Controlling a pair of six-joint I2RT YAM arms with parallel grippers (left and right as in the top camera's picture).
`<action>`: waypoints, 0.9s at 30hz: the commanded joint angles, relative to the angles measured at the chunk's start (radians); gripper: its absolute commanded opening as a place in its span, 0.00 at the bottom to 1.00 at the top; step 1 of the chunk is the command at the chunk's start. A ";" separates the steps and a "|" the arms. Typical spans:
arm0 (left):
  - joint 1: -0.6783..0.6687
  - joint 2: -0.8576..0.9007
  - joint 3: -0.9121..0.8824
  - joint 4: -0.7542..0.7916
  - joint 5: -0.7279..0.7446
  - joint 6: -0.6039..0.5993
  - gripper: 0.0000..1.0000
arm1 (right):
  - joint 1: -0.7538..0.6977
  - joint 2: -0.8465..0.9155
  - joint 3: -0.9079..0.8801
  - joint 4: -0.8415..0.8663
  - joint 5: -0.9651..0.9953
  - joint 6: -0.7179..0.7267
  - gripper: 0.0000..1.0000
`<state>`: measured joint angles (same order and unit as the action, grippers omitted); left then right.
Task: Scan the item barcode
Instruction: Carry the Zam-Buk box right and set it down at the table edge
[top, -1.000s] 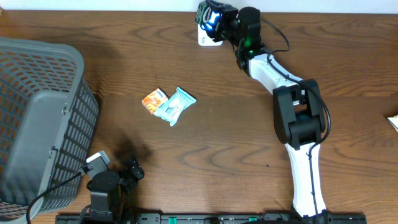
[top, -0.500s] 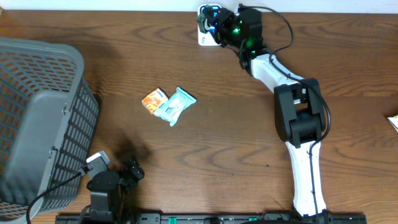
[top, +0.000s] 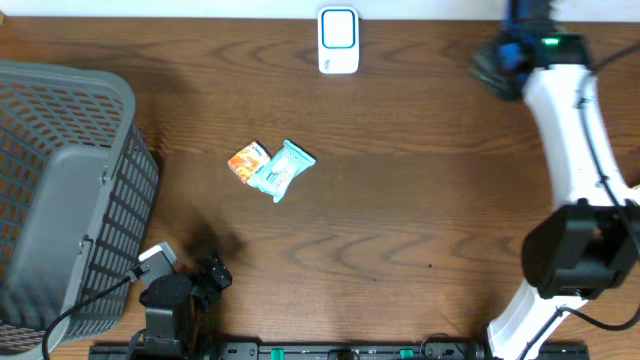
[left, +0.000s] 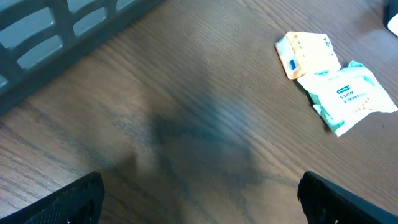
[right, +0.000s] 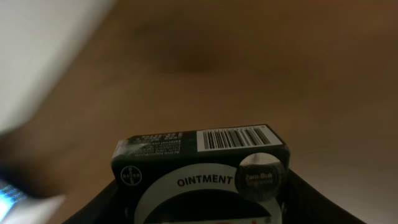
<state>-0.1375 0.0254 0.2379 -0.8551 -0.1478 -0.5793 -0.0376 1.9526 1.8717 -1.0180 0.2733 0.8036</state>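
The item is a dark ointment box (right: 199, 168) with a white barcode strip on its top edge. My right gripper (right: 199, 208) is shut on it, one finger against each side. In the overhead view that right gripper (top: 497, 62) is blurred at the back right of the table, well right of the white scanner (top: 338, 40) standing at the back centre. The box cannot be made out in the overhead view. My left gripper (top: 212, 272) rests near the front left edge; in its wrist view the left gripper (left: 199, 202) stands open over bare wood with nothing between its fingers.
A grey mesh basket (top: 60, 190) fills the left side and shows as the basket (left: 56, 31) in the left wrist view. An orange packet (top: 247, 161) and a teal wipes packet (top: 282, 169) lie together mid-table. A pale object (top: 632, 197) pokes in at the right edge.
My right arm has swung from the scanner at the back centre over to the back right, carrying the ointment box with it. The left arm has not moved.
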 joint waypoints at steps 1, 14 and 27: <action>0.003 -0.002 -0.006 -0.059 -0.029 0.005 0.98 | -0.123 0.050 -0.051 -0.066 0.340 -0.053 0.42; 0.003 -0.002 -0.006 -0.059 -0.029 0.005 0.98 | -0.462 0.090 -0.227 0.070 0.306 -0.140 0.99; 0.003 -0.002 -0.006 -0.059 -0.029 0.005 0.98 | -0.219 -0.216 -0.138 -0.179 -0.291 -0.056 0.99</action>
<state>-0.1375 0.0254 0.2379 -0.8551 -0.1474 -0.5793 -0.3408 1.7771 1.7195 -1.1469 0.0673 0.6857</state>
